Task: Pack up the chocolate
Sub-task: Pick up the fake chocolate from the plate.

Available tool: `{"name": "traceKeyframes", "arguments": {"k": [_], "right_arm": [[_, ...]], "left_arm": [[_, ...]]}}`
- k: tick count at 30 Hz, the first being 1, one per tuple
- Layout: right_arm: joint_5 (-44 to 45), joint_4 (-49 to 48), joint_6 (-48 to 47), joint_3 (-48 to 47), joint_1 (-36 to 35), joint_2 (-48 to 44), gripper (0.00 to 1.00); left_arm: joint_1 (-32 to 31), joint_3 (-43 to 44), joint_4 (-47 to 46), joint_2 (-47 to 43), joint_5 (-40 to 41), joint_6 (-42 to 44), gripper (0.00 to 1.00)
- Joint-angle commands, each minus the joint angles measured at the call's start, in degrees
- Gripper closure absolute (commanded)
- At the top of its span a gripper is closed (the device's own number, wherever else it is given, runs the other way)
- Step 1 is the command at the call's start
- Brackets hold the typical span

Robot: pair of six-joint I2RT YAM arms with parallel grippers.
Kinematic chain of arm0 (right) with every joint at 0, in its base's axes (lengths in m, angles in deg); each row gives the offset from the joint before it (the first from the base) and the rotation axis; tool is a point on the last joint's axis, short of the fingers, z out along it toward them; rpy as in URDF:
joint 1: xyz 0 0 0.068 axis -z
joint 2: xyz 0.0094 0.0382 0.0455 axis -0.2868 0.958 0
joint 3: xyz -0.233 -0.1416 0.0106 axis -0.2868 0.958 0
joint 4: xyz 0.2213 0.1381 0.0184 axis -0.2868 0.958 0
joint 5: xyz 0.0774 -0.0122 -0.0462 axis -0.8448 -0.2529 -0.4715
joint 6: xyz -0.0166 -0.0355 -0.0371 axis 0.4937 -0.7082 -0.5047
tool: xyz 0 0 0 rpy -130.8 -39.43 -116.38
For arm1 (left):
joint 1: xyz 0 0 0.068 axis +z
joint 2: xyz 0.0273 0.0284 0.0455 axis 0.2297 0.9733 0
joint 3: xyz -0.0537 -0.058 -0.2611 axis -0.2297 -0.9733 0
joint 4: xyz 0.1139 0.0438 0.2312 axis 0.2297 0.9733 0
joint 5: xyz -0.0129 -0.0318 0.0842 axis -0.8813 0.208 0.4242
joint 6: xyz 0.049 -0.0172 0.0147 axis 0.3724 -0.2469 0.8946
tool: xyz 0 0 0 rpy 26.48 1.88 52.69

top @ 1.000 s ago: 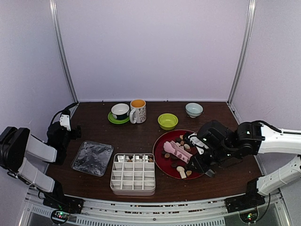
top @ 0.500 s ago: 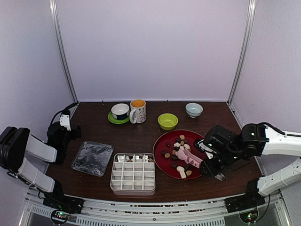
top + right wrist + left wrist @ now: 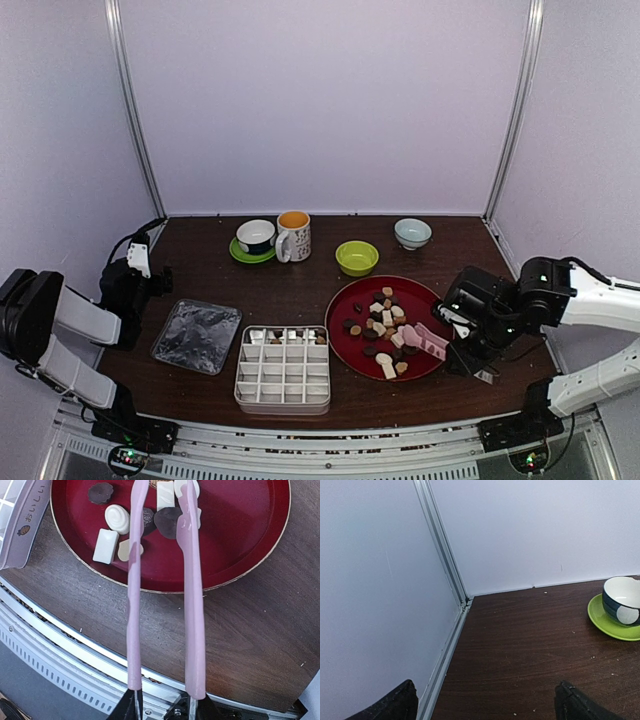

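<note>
The chocolate [image 3: 385, 318] lies as many small dark, tan and white pieces on a red plate [image 3: 350, 292] right of centre. A few pieces sit in the back row of the white compartment tray [image 3: 284, 370]. My right gripper [image 3: 463, 337] hangs over the plate's right edge, shut on the handle end of pink tongs [image 3: 424, 340]. In the right wrist view the tongs [image 3: 194, 605] reach from the right gripper [image 3: 165, 706] over the plate [image 3: 240, 540]; their arms stand apart, flanking white chocolate [image 3: 165, 495]. The left gripper [image 3: 158, 278] rests far left, open [image 3: 485, 707] and holding nothing.
A clear plastic lid [image 3: 197, 336] lies left of the tray. Along the back stand a cup on a green saucer [image 3: 256, 238], a mug [image 3: 293, 235], a green bowl [image 3: 357, 257] and a pale bowl [image 3: 412, 233]. The table's metal front rail [image 3: 75, 645] runs below the tongs.
My right arm has drawn back to the right with the tongs, from across the plate's middle to its right edge. The left arm has not moved.
</note>
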Motion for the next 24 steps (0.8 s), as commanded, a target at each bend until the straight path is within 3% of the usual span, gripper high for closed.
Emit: {"name": "traceKeyframes", "arguments": {"k": [1, 24], "right_arm": [[1.52, 2.1, 0.72, -0.42, 1.44, -2.03, 0.68], [0.44, 4.4, -1.9, -1.63, 4.11, -0.18, 0.67]], "left_arm": [[0.5, 0.86, -1.41, -0.03, 0.31, -0.06, 0.02], [0.56, 0.92, -1.42, -0.09, 0.34, -0.03, 0.02]]}}
